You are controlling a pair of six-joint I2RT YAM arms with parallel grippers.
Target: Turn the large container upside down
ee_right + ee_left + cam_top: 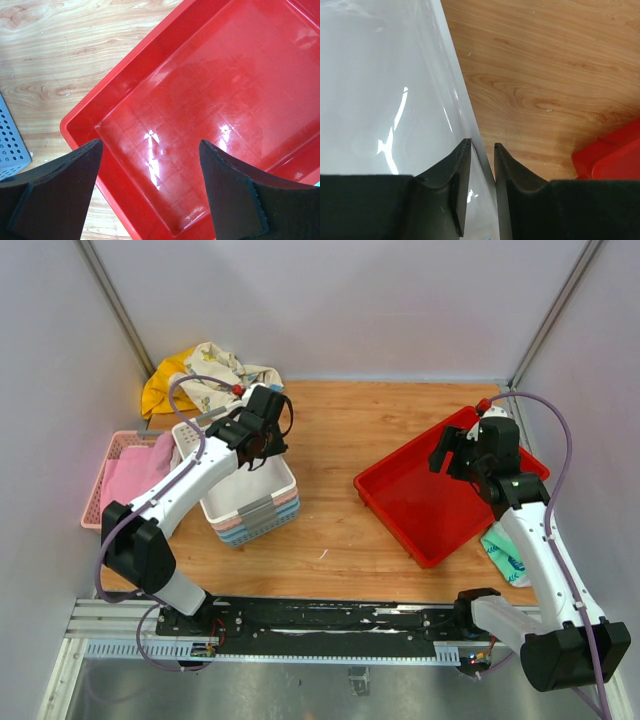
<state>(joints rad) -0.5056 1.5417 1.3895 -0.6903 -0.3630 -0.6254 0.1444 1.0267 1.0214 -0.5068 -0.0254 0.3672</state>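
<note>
Found large container [430, 505] upright by tabletop's [340, 440] right edge, bare wood along its left rim. Saw right gripper [150, 142] spread wide above it. Saw left gripper [482, 146] narrowed astride white basket [380, 90] rim, clamp unclear.

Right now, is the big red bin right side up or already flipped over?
Right side up. The red bin shows its open, empty inside, walls rising around a glossy floor; no ribbed underside faces up.

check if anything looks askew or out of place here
The red bin sits skewed to the table edge, with a green cloth poking out beside its near right side. Crumpled cloths lie heaped at back left.
</note>
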